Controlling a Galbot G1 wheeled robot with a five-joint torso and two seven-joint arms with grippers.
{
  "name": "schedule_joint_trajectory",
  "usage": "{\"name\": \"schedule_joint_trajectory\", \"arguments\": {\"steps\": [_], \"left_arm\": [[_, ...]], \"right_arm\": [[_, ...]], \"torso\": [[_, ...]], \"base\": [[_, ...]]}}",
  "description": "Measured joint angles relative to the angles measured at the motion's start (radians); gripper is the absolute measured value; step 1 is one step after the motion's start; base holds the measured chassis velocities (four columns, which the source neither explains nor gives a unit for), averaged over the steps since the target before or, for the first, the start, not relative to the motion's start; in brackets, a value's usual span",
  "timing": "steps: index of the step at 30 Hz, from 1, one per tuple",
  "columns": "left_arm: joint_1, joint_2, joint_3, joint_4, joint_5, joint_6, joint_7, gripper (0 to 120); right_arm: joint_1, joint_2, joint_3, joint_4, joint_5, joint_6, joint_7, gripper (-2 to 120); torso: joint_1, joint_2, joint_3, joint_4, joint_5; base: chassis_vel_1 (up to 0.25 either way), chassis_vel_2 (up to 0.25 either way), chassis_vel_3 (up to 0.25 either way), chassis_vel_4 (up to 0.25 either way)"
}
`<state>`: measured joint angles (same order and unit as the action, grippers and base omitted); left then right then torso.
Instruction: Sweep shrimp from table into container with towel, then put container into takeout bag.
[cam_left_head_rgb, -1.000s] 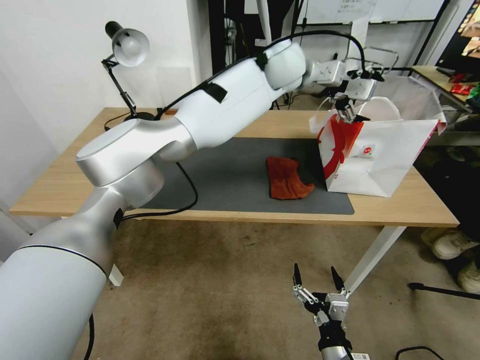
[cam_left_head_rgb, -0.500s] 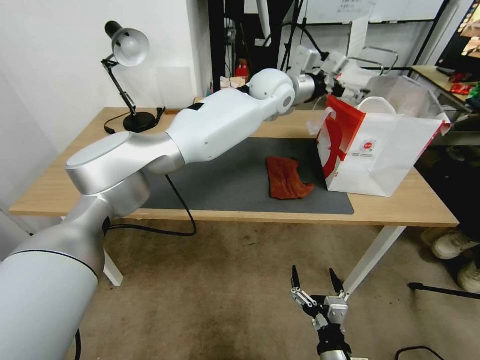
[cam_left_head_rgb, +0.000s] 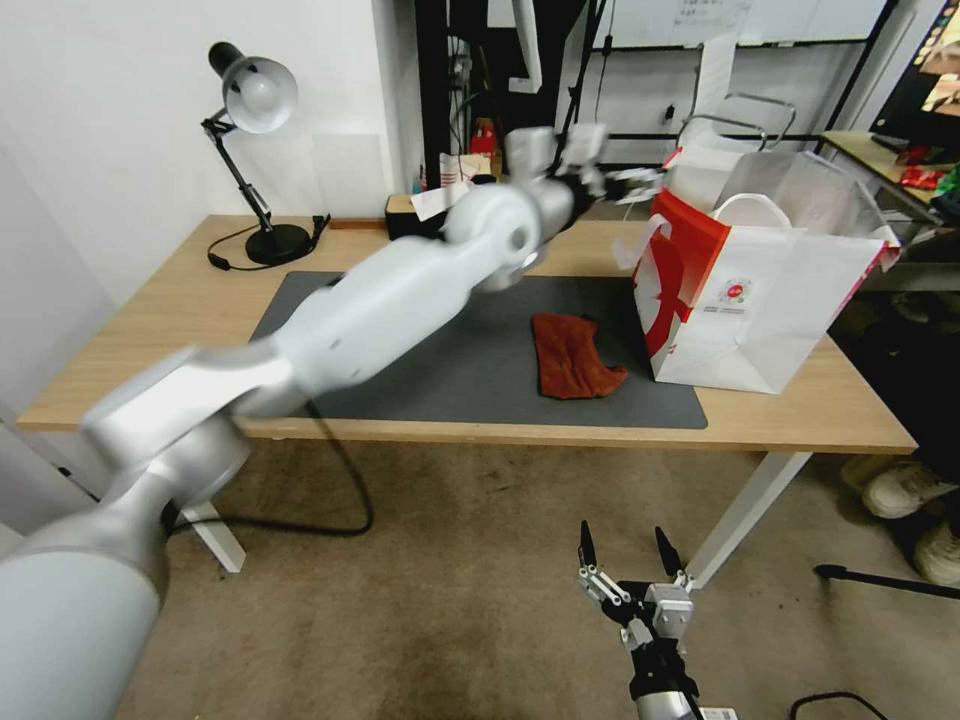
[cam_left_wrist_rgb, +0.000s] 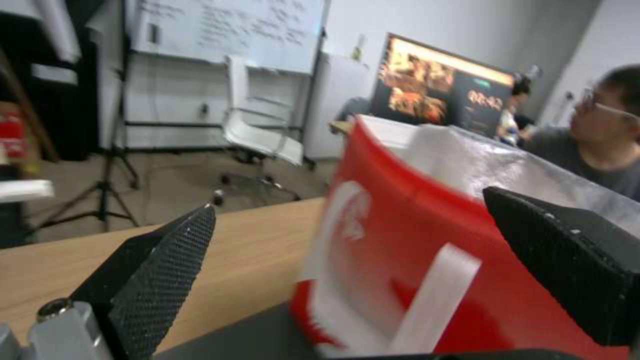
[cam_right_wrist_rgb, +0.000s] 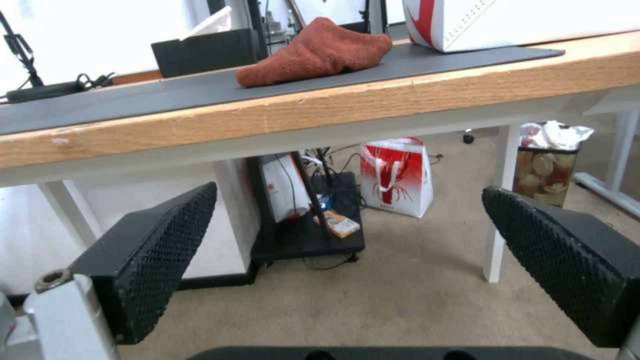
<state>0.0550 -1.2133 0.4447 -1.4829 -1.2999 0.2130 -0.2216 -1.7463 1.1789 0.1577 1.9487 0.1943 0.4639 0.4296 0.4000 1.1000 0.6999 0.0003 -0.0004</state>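
The white takeout bag (cam_left_head_rgb: 770, 310) with its red side panel stands upright at the right end of the dark mat (cam_left_head_rgb: 450, 370) on the table (cam_left_head_rgb: 800, 410). The rust-brown towel (cam_left_head_rgb: 573, 356) lies crumpled on the mat just left of the bag. My left gripper (cam_left_head_rgb: 635, 180) hovers open and empty above the table's far edge, left of the bag's mouth; its wrist view shows the bag's red panel (cam_left_wrist_rgb: 400, 235) close ahead. My right gripper (cam_left_head_rgb: 625, 560) hangs open just in front of the table's front edge, facing the towel (cam_right_wrist_rgb: 313, 50). The shrimp and the container are out of view.
A desk lamp (cam_left_head_rgb: 255, 95) stands at the table's back left, and a black tissue box (cam_left_head_rgb: 415, 215) sits at the back middle. Under the table are another red-and-white bag (cam_right_wrist_rgb: 397, 175), a black stand (cam_right_wrist_rgb: 313, 230) and a waste bin (cam_right_wrist_rgb: 550, 165).
My left arm has swung left and back, carrying its gripper from over the bag's mouth to the left of the bag. Bag, towel and right gripper have stayed put.
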Motion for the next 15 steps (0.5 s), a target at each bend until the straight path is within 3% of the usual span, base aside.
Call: {"name": "schedule_joint_trajectory", "arguments": {"steps": [1, 2, 5, 6, 8, 9, 11, 12, 14, 15], "left_arm": [[0.048, 0.028, -0.026, -0.041, 0.028, -0.005, -0.001, 100], [0.048, 0.028, -0.026, -0.041, 0.028, -0.005, -0.001, 100], [0.198, 0.130, -0.093, -0.182, 0.146, -0.032, 0.006, 100], [0.198, 0.130, -0.093, -0.182, 0.146, -0.032, 0.006, 100], [0.288, 0.182, -0.156, -0.281, 0.192, -0.040, 0.008, 100], [0.288, 0.182, -0.156, -0.281, 0.192, -0.040, 0.008, 100], [0.424, 0.222, -0.258, -0.380, 0.239, -0.043, 0.015, 100], [0.424, 0.222, -0.258, -0.380, 0.239, -0.043, 0.015, 100], [0.554, 0.255, -0.329, -0.441, 0.315, -0.061, 0.033, 100], [0.554, 0.255, -0.329, -0.441, 0.315, -0.061, 0.033, 100]], "right_arm": [[0.004, -0.002, 0.000, 0.000, 0.004, -0.003, 0.000, 100], [0.004, -0.002, 0.000, 0.000, 0.004, -0.003, 0.000, 100], [0.001, -0.006, 0.001, 0.012, 0.008, -0.009, 0.001, 100], [0.001, -0.006, 0.001, 0.012, 0.008, -0.009, 0.001, 100], [-0.010, -0.005, 0.004, 0.025, 0.009, -0.009, 0.002, 100], [-0.010, -0.005, 0.004, 0.025, 0.009, -0.009, 0.002, 100], [-0.011, -0.004, 0.005, 0.032, 0.010, -0.010, 0.003, 100], [-0.011, -0.004, 0.005, 0.032, 0.010, -0.010, 0.003, 100], [-0.008, -0.007, 0.006, 0.039, 0.010, -0.013, 0.004, 100], [-0.008, -0.007, 0.006, 0.039, 0.010, -0.013, 0.004, 100]], "torso": [[0.000, 0.000, 0.000, 0.0000, 0.0002], [0.000, 0.000, 0.000, 0.0000, 0.0002], [0.000, 0.000, 0.000, 0.0000, 0.0001], [0.000, 0.000, 0.000, 0.0000, 0.0001], [0.000, 0.000, 0.000, -0.0005, 0.0004], [0.000, 0.000, 0.000, -0.0005, 0.0004], [0.000, 0.000, 0.000, -0.0006, 0.0001], [0.000, 0.000, 0.000, -0.0006, 0.0001], [0.000, 0.000, 0.000, -0.0002, 0.0001], [0.000, 0.000, 0.000, -0.0002, 0.0001]], "base": [[0.000, 0.000, 0.000, 0.000], [0.000, 0.000, 0.000, 0.000], [0.000, 0.000, 0.000, 0.000], [0.000, 0.000, 0.000, 0.000], [0.000, 0.000, 0.000, 0.000], [0.000, 0.000, 0.000, 0.000], [0.000, 0.000, 0.000, 0.000], [0.000, 0.000, 0.000, 0.000], [0.000, 0.000, 0.000, 0.000], [0.000, 0.000, 0.000, 0.000]]}}
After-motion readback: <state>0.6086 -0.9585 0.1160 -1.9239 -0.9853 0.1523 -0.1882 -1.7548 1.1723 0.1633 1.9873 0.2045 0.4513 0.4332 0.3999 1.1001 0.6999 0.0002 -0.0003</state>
